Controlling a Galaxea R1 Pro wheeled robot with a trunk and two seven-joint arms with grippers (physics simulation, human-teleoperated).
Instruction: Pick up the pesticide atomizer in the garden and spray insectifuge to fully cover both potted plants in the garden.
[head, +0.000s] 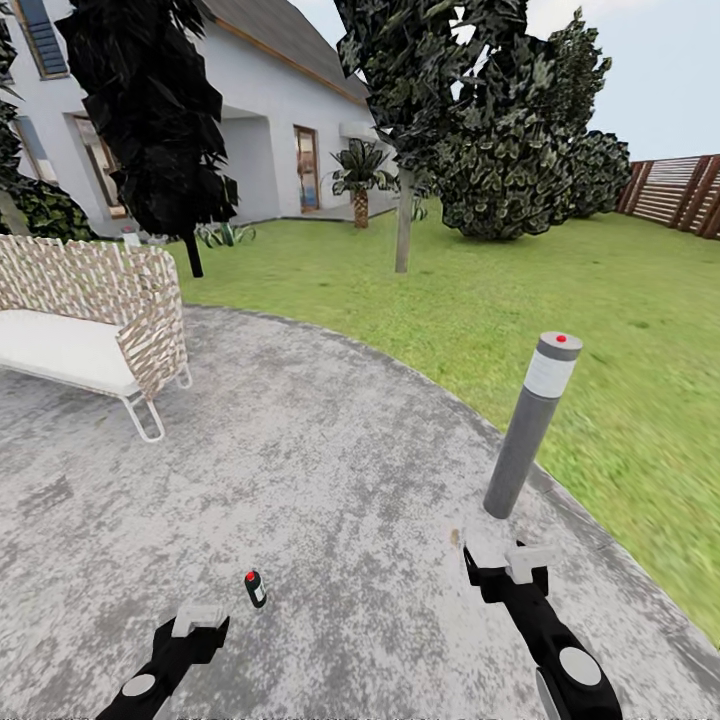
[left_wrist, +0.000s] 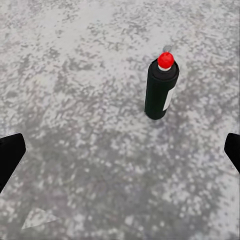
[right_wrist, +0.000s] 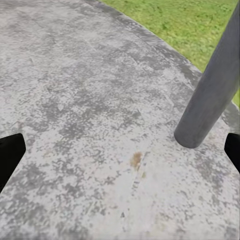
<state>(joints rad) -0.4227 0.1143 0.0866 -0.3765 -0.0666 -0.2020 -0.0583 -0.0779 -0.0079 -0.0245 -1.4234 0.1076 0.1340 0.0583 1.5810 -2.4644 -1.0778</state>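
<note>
Head view: the pesticide atomizer (head: 255, 588) stands upright on the stone patio (head: 330, 470), red cap up, just beyond the left gripper (head: 198, 618); the right gripper (head: 508, 563) hangs near a grey bollard light (head: 530, 425).

Left wrist view: atomizer (left_wrist: 162, 88) upright, fingers (left_wrist: 10, 156) spread, empty.

Right wrist view: fingers (right_wrist: 10, 152) spread beside the bollard (right_wrist: 212, 85).

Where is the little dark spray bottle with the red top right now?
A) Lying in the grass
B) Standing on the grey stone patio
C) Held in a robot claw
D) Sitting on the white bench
B: the pesticide atomizer stands upright on the stone patio, in front of the open left claw, with nothing gripping it.
</note>
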